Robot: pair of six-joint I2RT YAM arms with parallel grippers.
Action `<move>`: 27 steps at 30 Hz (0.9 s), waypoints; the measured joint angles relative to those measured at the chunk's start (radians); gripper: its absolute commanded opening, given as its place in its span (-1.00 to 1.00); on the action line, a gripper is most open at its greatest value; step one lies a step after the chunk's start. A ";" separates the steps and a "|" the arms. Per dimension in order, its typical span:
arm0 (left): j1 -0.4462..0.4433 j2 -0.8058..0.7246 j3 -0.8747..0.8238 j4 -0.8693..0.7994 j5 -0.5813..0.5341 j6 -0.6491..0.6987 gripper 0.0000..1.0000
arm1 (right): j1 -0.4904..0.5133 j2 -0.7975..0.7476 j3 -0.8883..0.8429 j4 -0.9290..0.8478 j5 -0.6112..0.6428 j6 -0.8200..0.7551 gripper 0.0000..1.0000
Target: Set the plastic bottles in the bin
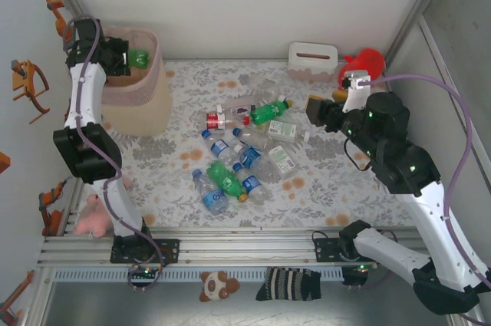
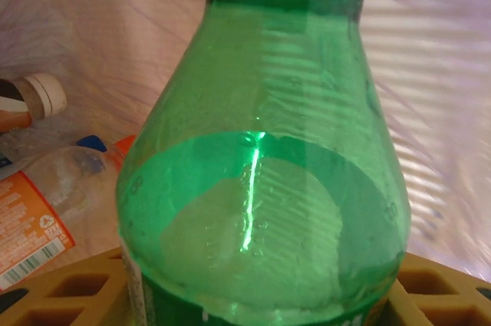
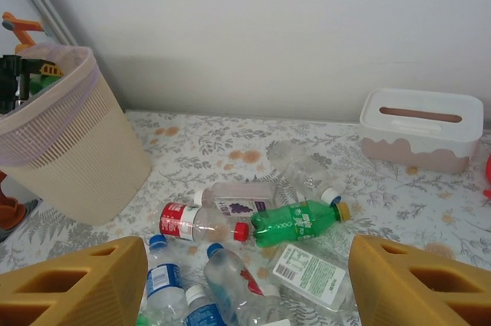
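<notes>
Left hand [image 1: 130, 58] pinching green bottle [image 2: 261, 188], cap end away from wrist, long axis aimed into bin [image 1: 156, 48]. Bin mouth directly beneath; other bottles [image 2: 38, 218] inside. Right hand [image 1: 316, 109] spread, empty. Worktop pile [image 1: 242, 149] lies to its left, nearer my right arm.

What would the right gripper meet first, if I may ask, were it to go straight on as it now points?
Probably the back wall; the bottles lie well below its path. Depth is unclear.
</notes>
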 measured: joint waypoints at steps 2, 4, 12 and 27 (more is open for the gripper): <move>-0.001 0.030 0.021 -0.021 0.001 -0.017 0.10 | 0.000 -0.002 -0.002 0.000 0.003 0.000 0.38; -0.001 0.044 0.025 -0.039 0.002 -0.030 0.15 | 0.000 -0.002 -0.004 -0.001 0.007 0.000 0.38; -0.002 0.072 0.025 -0.068 0.023 -0.065 0.45 | 0.000 -0.002 -0.005 -0.002 0.019 0.000 0.38; -0.005 0.065 0.037 -0.070 0.026 -0.066 0.65 | 0.000 -0.007 -0.005 -0.006 0.025 0.000 0.37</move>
